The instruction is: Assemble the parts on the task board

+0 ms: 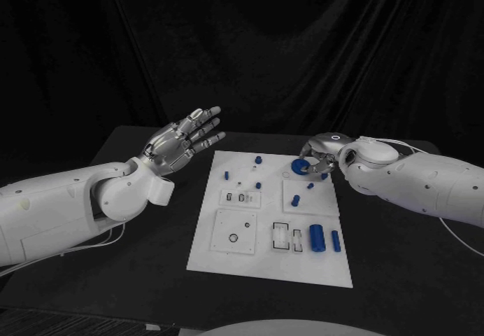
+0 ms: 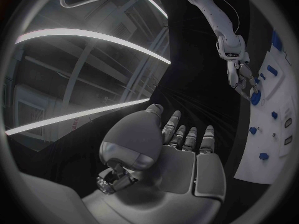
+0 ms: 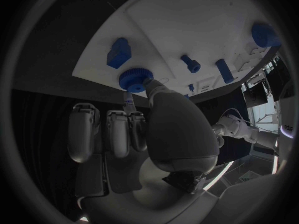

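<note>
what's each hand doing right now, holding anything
Left hand: open, fingers spread, raised beside the task board, holding nothing.
Right hand: pinching a round blue part at the board's far end.

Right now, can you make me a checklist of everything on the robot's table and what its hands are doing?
Surface: black table, bare round the board.
Job's things: white rectangular task board; small blue parts on it, among them a cylinder; round blue toothed gear at the far edge.
Clutter: nothing seen.
Hands: left hand raised, fingers apart, holding nothing; right hand pinches the gear.
Cables: thin white cable under the right arm.
Surroundings: black curtain.
</note>
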Controlling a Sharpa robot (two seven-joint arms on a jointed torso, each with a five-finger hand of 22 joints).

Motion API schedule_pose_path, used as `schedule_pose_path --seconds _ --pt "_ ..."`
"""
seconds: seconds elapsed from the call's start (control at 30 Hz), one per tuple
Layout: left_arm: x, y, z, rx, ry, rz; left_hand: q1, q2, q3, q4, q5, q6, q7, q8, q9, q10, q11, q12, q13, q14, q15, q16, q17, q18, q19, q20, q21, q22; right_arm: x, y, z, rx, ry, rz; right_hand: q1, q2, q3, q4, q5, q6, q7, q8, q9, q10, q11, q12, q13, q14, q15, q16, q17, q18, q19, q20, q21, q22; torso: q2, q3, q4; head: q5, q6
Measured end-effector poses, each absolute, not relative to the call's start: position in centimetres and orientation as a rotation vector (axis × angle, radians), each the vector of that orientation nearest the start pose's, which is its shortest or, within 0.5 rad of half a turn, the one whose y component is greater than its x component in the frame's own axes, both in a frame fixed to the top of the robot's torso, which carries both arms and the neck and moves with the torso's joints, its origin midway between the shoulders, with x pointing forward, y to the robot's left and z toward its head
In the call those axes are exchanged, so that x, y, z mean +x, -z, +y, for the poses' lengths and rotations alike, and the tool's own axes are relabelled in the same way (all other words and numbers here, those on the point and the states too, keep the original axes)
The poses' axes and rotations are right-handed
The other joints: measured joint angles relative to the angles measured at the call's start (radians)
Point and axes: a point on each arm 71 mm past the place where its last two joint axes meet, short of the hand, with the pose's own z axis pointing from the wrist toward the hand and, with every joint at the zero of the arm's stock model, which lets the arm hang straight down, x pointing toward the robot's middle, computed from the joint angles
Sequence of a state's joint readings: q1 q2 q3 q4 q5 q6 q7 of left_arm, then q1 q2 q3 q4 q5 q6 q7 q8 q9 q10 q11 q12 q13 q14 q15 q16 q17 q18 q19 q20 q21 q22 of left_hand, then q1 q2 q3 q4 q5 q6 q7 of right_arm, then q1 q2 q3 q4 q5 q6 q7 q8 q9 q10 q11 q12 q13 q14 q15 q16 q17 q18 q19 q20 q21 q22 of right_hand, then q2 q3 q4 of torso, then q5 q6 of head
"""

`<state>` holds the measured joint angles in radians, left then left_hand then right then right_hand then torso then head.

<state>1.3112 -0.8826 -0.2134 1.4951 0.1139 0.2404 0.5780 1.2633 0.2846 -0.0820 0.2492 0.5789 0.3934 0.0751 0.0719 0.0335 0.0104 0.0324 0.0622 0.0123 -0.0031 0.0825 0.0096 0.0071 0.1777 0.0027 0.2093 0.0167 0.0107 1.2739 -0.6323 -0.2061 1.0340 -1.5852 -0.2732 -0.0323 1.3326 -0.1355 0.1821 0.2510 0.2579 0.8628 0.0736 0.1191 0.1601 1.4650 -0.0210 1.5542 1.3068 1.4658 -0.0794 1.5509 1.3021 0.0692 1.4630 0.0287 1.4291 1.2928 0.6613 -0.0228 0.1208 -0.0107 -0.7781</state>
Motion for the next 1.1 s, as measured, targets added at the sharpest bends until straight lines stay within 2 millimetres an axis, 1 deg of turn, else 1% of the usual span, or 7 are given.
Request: schedule_pose_path --seconds 0.23,0.27,0.57,0.77,0.8,1.0,1.1 --pt "47.7 17.13 21.83 -0.998 2.092 1.472 0.0 0.0 0.0 0.0 0.0 0.0 0.0 0.0 0.0 0.0 0.0 0.0 0.0 0.0 0.0 0.0 0.0 0.0 0.0 0.0 0.0 0.0 56.01 22.43 -24.04 -0.354 -0.287 1.735 0.0 0.0 0.0 0.0 0.03 0.001 0.0 0.0 0.0 0.0 0.0 0.0 0.0 0.0 0.0 0.0 0.0 0.0 0.0 0.0 0.0 0.0 0.0 0.0 0.0 0.001 -0.003" --pt "47.7 17.13 21.83 -0.998 2.092 1.473 0.0 0.0 0.02 -0.02 0.0 0.0 0.0 0.004 0.0 0.0 0.0 0.0 0.0 0.0 0.0 0.0 0.0 0.0 0.0 0.0 0.0 0.0 56.03 22.45 -24.03 -0.354 -0.287 1.737 0.0 0.0 0.0 0.0 0.052 0.003 -0.002 0.0 0.0 0.0 0.0 0.0 0.0 0.0 0.0 0.0 0.0 0.0 0.0 0.0 0.0 0.0 0.0 0.0 0.0 0.001 -0.003" --pt "47.72 17.17 21.78 -0.998 2.093 1.479 0.0 0.0 0.033 -0.008 0.0 0.0 0.0 0.004 0.0 0.0 0.0 0.0 0.0 0.0 0.0 0.0 0.0 0.0 0.0 0.0 0.0 0.0 56.12 22.47 -23.99 -0.356 -0.288 1.746 0.0 0.0 0.028 -0.028 0.102 0.034 0.005 0.0 0.0 0.0 0.0 0.0 0.0 0.0 0.0 0.0 0.0 0.0 0.0 0.0 0.0 0.0 0.0 0.0 0.0003 0.0 -0.007" --pt "47.74 17.21 21.74 -0.999 2.094 1.485 0.0 0.0 0.033 -0.008 0.0 0.0 0.0 0.004 0.0 0.001 0.001 0.012 0.0 0.0 0.0 0.0 0.0 0.0 0.0 0.0 0.0 0.0 56.1 22.45 -23.99 -0.357 -0.293 1.743 0.0 0.001 0.043 -0.043 0.102 0.038 0.006 0.0 -0.001 0.0 0.001 0.0 0.0 0.0 0.0 0.0 0.0 0.0 0.0 0.0 0.0 0.0 0.0 0.0 0.0003 0.003 -0.008" --pt "47.74 17.22 21.74 -0.999 2.093 1.486 0.0 0.0 0.033 -0.008 0.0 0.0 0.0 0.004 0.0 0.003 0.003 0.011 0.0 0.0 0.0 0.0 0.0 0.0 0.0 0.0 0.0 0.0 56.08 22.46 -24.0 -0.357 -0.294 1.742 0.003 0.004 0.039 -0.047 0.102 0.04 0.007 0.0 -0.001 0.007 0.007 0.0 0.0 0.0 0.0 0.0 0.0 0.0 0.0 0.0 0.0 0.0 0.0 0.0 0.0003 0.003 -0.008" --pt "47.72 17.25 21.77 -1.0 2.093 1.49 0.0 0.0 0.048 -0.023 0.012 0.0 0.0 0.004 0.0 0.003 0.003 0.011 0.0 0.0 0.0 0.0 0.0 0.0 0.0 0.0 0.0 0.0 55.86 22.44 -24.2 -0.356 -0.301 1.733 0.008 0.008 0.029 -0.058 0.102 0.042 0.009 0.0 -0.001 0.007 0.007 0.0 0.0 0.0 0.0 0.0 0.0 0.0 0.0 0.0 0.0 0.0 0.0 0.0001 -0.0003 0.004 -0.008" --pt "47.71 17.26 21.81 -1.001 2.092 1.491 0.0 0.0 0.048 -0.023 0.023 0.0 0.0 0.004 0.0 0.003 0.003 0.011 0.0 0.0 0.0 0.0 0.0 0.0 0.0 0.0 0.0 0.0 55.61 22.38 -24.23 -0.356 -0.309 1.727 0.008 0.008 0.04 -0.077 0.101 0.044 0.011 0.0 -0.001 0.007 0.007 0.0 0.0 0.0 0.0 0.0 0.0 0.0 0.0 0.0 0.0 0.0 0.0 0.0001 -0.0003 0.004 -0.008"
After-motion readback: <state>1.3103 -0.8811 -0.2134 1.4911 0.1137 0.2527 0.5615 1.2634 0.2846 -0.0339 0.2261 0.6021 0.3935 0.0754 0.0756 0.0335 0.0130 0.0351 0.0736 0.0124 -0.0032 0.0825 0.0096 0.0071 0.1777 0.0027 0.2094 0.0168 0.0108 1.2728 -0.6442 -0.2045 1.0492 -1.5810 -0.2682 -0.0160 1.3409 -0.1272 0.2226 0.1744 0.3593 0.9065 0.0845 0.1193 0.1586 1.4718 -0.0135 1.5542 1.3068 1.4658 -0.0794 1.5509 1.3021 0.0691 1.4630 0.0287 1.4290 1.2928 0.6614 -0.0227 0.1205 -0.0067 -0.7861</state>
